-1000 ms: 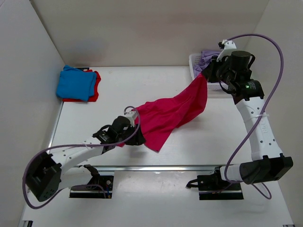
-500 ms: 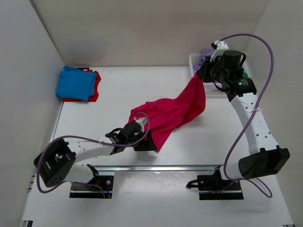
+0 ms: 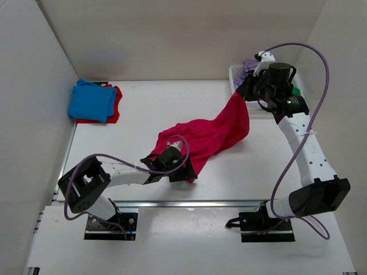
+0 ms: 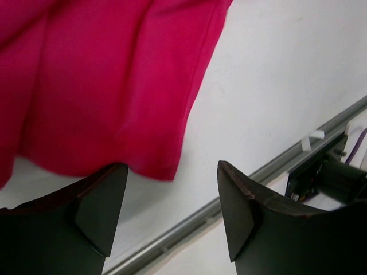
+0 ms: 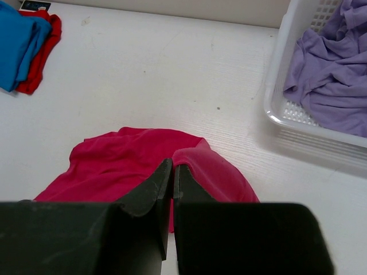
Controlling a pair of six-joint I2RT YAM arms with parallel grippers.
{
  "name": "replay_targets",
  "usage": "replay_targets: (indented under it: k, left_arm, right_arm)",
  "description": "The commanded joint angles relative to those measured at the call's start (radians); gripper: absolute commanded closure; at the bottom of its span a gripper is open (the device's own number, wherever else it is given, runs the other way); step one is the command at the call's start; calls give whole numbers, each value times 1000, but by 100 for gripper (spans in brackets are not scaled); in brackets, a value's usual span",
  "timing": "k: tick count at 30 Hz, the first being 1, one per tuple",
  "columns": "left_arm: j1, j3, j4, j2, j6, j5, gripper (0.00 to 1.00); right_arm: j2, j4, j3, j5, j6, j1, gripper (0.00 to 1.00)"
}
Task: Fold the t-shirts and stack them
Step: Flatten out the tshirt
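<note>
Where the white counter (image 3: 143,109) meets plain white walls (image 3: 172,40), I see the pink shirt (image 3: 212,134) draped from mid-counter up to my right gripper (image 3: 248,91), pinched tight on its far end beside the basket (image 5: 279,69). My left gripper (image 4: 169,169) stands wide, holding nothing, at the shirt's near hem. A blue shirt (image 3: 90,102) lies on a red shirt (image 3: 116,103), far left; the dark tag (image 5: 35,5) beside them is unreadable.
</note>
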Motion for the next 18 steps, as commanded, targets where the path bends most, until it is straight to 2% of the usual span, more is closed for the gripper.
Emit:
replay_targets:
  k: [1, 3, 5, 7, 8, 10, 11, 12, 13, 18]
  left_arm:
    - [-14, 99, -36, 61, 5, -37, 24]
    - [-25, 114, -36, 93, 8, -30, 23]
    - [-30, 113, -36, 116, -11, -30, 28]
    - [-31, 107, -27, 122, -14, -38, 52]
    - [-31, 105, -36, 119, -17, -44, 57]
    - [-30, 96, -36, 101, -18, -52, 76]
    - [-25, 99, -36, 92, -18, -55, 83]
    - [-24, 88, -76, 64, -20, -67, 95]
    - [-22, 87, -87, 53, -24, -82, 100]
    - [90, 105, -272, -150, 87, -113, 100]
  right_arm:
    - [-20, 57, -5, -22, 10, -13, 100]
    - [-17, 57, -11, -24, 6, -11, 100]
    - [-22, 60, -7, -22, 2, -16, 100]
    - [-17, 52, -8, -28, 2, -23, 100]
    - [-23, 54, -10, -28, -1, -25, 100]
    - [-28, 58, -16, -31, 1, -26, 100]
    - [-25, 60, -16, -37, 2, -33, 100]
    - [-23, 63, -20, -37, 4, -37, 100]
    - [-25, 63, -20, -44, 4, -42, 100]
    - [-25, 31, 10, -53, -14, -69, 100]
